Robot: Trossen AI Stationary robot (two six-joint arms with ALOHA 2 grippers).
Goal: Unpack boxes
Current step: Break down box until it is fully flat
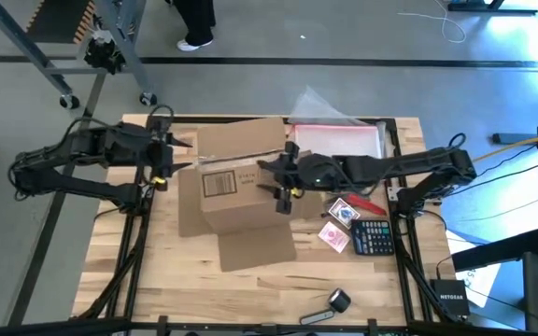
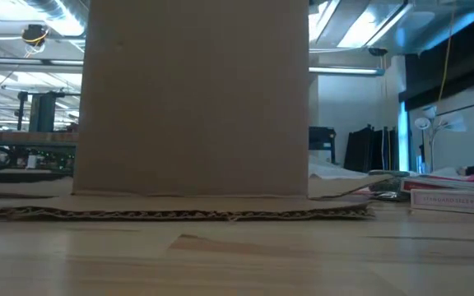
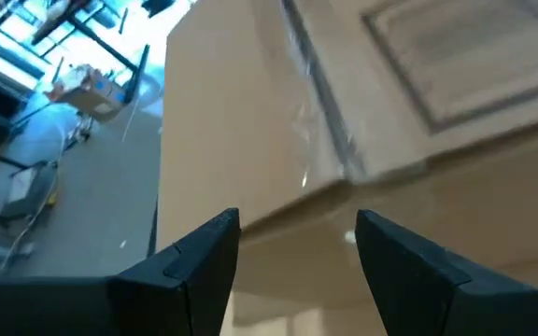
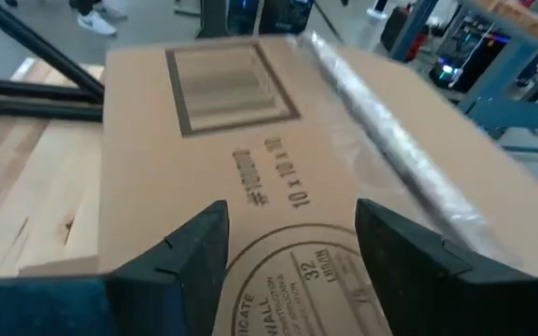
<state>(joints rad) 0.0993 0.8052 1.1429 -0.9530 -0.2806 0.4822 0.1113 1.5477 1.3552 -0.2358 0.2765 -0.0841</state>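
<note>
The box (image 1: 236,187) sits mid-table; calculator (image 1: 374,237) to its right; pouch (image 1: 336,140) behind.

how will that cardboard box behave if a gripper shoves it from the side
The cardboard box likely slides rather than rolls: it rests flat on the wooden table. Its splayed flaps would probably bend or drag. The clear tape seam looks slick, so the fingers may slip there.
</note>
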